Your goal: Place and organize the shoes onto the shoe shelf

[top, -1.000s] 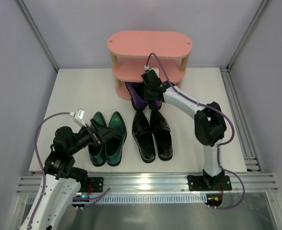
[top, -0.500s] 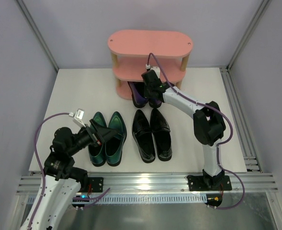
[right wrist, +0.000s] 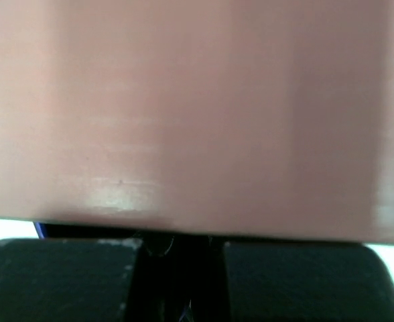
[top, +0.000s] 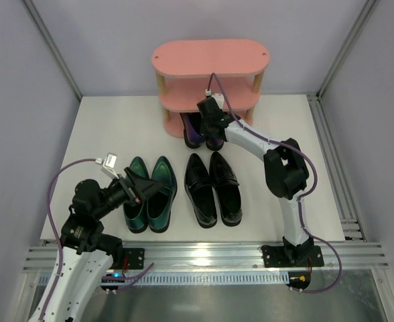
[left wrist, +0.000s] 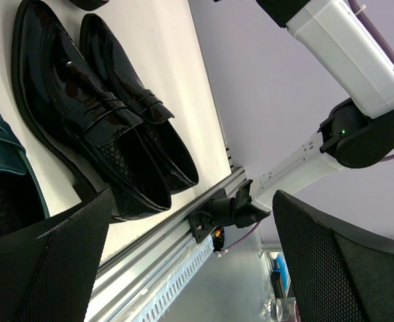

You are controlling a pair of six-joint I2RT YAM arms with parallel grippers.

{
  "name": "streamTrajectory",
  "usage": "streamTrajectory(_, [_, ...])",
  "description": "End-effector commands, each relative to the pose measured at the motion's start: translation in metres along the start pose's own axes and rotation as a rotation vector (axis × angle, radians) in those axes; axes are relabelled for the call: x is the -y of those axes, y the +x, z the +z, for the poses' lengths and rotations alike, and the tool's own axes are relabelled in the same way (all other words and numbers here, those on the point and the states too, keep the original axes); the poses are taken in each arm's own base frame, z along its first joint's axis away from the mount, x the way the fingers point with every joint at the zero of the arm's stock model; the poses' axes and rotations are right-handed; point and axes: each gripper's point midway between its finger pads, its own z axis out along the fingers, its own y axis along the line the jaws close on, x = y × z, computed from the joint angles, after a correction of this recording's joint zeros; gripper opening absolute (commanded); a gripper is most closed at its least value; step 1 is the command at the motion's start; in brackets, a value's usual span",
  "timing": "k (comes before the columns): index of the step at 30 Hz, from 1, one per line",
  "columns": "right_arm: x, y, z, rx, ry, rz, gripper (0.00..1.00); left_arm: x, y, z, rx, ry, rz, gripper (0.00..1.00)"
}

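Progress stands at roughly one pair in three. The purple pair [top: 195, 136] is pushed partway into the lowest level of the shoe shelf [top: 210, 59], its rear ends protruding toward the arms. The right gripper [top: 210, 123] is at those ends. Its wrist view shows mostly pink board, but it pinches the purple shoes. The black pair [top: 214, 188] and teal-green pair [top: 150, 198] lie on the table [top: 116, 127], unshelved. The left gripper [top: 143, 190] hovers over the teal-green pair, fingers spread and holding nothing.

Plain pale lavender walls [top: 110, 30] left, far, right. White tabletop [top: 110, 127], even soft light. Aluminium frame posts [top: 53, 50] at far corners, rails [top: 204, 255] along near edge and right side.
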Motion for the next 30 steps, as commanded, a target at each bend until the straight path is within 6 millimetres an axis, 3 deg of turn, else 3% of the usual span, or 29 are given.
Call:
streamTrajectory(1, [-0.02,-0.097,-0.011,0.272,-0.088,0.124,0.05,0.011,-0.003,-0.004,0.009,0.029,0.014,1.0])
streamTrajectory(13, [-0.01,-0.099,-0.009,0.262,-0.06,0.108,0.06,0.009,-0.003,-0.002,0.008,0.024,0.003,1.0])
streamTrajectory(15, [-0.007,-0.098,-0.008,0.258,-0.053,0.105,0.11,0.009,-0.003,-0.002,0.006,0.025,0.003,1.0])
streamTrajectory(20, [-0.001,-0.097,-0.007,0.247,-0.042,0.11,0.62,0.005,-0.003,0.0,0.006,0.018,-0.002,1.0])
streamTrajectory(21, [-0.002,-0.099,-0.009,0.249,-0.045,0.11,0.67,0.006,-0.002,0.0,0.006,0.02,-0.001,1.0])
streamTrajectory(24, [-0.004,-0.108,-0.021,0.269,-0.063,0.11,0.79,0.003,-0.002,0.002,0.005,0.014,-0.007,1.0])
streamTrajectory(30, [-0.001,-0.127,-0.057,0.331,-0.092,0.113,0.82,-0.004,-0.004,0.008,0.008,0.002,-0.012,1.0])
